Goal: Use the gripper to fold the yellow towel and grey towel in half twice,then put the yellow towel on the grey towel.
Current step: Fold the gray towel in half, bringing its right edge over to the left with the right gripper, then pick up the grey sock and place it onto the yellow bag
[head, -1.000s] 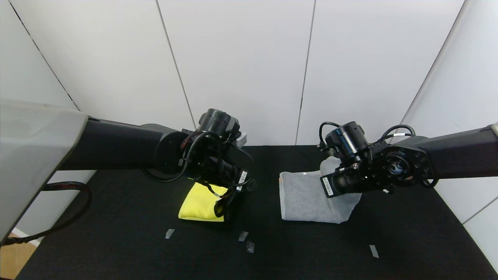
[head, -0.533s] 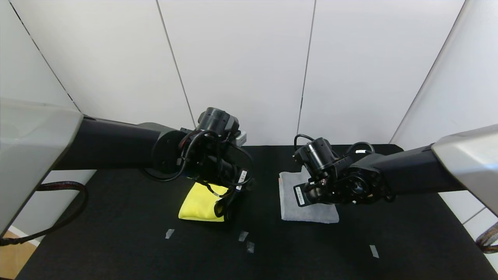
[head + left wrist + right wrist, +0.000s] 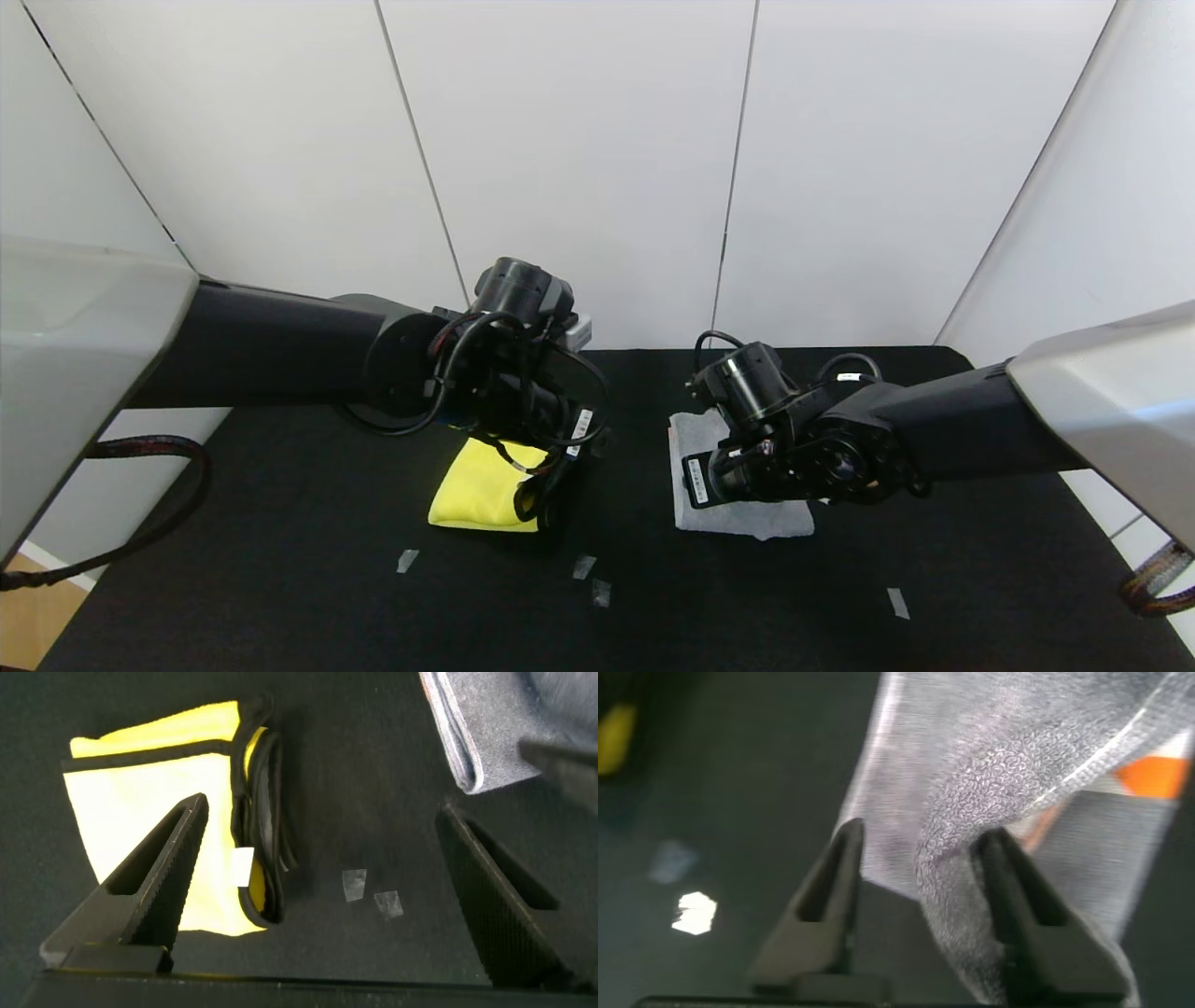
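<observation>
The black table (image 3: pixel 280 579) carries both cloths side by side. The grey towel (image 3: pixel 738 518) lies directly beneath the right gripper (image 3: pixel 920 882), a compact folded block whose long axis runs away from the robot. In the right wrist view a loose fold of grey terry hangs between and across the spread fingers, with the orange band showing beyond it. Whether the fingers pinch that fold or have let it go, I cannot tell; the gap between them looks fairly wide.

The yellow towel (image 3: pixel 481 490) lies under and just toward the robot's left of the left gripper (image 3: pixel 318 877), which hovers above it with its jaws wide apart and holding nothing. One finger sits over the yellow cloth; the other sits over bare table on the side toward the grey towel. The yellow bundle's dark-edged fold (image 3: pixel 262 831) runs along its side nearest the grey towel, roughly parallel to the fingers.

For the stacking step, the left arm is the nearer to the yellow towel, and the grey towel lies to that gripper's right, well apart from the yellow one across bare table.

Small tape scraps (image 3: pixel 590 579) lie nearer the robot than both grippers.
</observation>
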Motion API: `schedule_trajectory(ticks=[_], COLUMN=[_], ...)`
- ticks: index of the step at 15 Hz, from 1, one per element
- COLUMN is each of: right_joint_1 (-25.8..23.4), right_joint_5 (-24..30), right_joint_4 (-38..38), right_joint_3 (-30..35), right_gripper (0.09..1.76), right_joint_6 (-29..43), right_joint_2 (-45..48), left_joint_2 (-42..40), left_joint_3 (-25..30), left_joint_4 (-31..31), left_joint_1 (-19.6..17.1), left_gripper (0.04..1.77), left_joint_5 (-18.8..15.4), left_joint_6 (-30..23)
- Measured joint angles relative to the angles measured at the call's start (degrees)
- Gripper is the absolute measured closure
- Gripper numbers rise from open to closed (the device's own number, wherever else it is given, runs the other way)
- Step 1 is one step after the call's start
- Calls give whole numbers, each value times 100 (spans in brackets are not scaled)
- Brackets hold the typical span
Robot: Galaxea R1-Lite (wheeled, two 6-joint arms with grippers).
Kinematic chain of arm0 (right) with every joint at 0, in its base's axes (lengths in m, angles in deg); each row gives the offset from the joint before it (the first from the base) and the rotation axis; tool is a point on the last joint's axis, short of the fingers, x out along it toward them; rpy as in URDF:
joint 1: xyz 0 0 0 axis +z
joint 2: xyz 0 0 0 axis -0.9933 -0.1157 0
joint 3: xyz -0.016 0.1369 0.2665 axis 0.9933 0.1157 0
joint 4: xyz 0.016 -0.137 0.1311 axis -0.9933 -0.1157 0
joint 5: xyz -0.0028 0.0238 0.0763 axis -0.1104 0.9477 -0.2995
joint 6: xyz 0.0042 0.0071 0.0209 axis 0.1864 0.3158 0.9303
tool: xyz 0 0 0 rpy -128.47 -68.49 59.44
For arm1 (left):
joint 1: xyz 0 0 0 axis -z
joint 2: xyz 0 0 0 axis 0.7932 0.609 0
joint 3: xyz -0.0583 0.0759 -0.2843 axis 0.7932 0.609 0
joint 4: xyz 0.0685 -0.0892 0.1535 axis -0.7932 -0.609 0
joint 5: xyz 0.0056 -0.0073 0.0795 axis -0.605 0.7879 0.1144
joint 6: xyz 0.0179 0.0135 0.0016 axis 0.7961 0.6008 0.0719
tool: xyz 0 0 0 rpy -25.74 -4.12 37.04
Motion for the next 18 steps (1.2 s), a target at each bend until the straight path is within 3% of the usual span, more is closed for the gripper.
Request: schedule_trajectory(ticks=[4, 7, 13, 18], right_joint_1=[1, 1, -267, -525], right_joint_5=[780, 1026, 952, 514], right_joint_4=[11, 6, -46, -191], right_joint_3=[72, 135, 273, 406], right_gripper=[59, 45, 28, 21], right_joint_6=[315, 447, 240, 21], right_joint_2=[366, 769, 1241, 1187], left_joint_2=[0, 0, -2, -2], left_joint_3=[-5, -5, 4, 15], left_joint_4=[0, 2, 0, 2], left_joint_1=[2, 0, 2, 18], left_gripper=[9, 9, 9, 9], left_joint_5=[0, 0, 1, 9], left_joint_6=[0, 0, 0, 2])
